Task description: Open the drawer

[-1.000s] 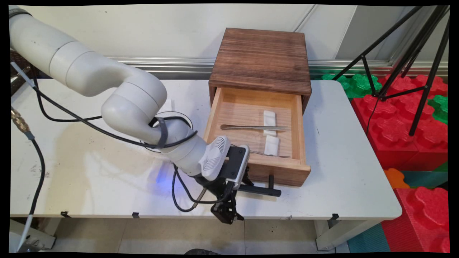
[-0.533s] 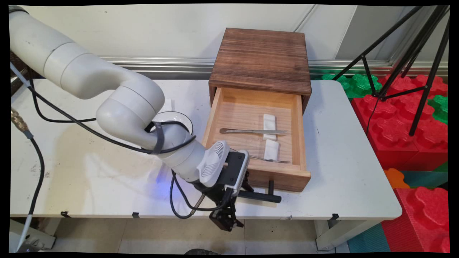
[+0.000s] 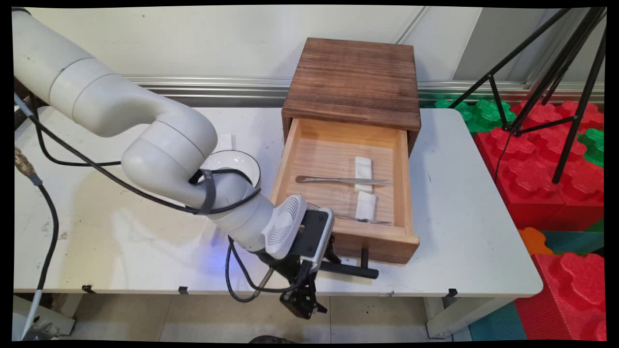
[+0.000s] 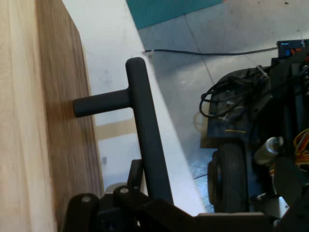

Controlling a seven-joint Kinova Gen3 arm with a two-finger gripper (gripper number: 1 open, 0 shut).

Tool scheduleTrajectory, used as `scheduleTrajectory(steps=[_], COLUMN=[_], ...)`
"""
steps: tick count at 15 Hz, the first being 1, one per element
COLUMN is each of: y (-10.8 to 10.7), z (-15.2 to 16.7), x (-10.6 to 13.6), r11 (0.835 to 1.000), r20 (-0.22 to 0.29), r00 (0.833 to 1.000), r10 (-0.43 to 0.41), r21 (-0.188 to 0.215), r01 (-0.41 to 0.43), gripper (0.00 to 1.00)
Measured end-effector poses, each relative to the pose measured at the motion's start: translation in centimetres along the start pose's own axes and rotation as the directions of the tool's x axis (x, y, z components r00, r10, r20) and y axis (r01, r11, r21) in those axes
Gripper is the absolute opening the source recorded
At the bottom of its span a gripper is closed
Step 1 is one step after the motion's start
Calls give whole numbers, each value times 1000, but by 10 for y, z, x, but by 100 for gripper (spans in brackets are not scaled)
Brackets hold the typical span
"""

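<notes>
Black pincer [image 4: 140, 198] seemingly around handle [image 4: 145, 140]

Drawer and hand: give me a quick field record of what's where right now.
hand: closed on the drawer handle, at the table's near edge
drawer: pulled well out of the wooden cabinet
drawer contents: two metal utensils, each lying across a small white rest
bowl: white, left of the drawer, partly hidden by the arm
table: white, carries the cabinet and bowl
</notes>
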Motion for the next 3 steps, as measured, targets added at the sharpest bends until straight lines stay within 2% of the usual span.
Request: scheduleTrajectory(steps=[3], y=[3], z=[-1], x=[1], r11=[1000], r20=[-3], r00=[1000], r10=[0], r21=[-1], r01=[0], gripper=[100])
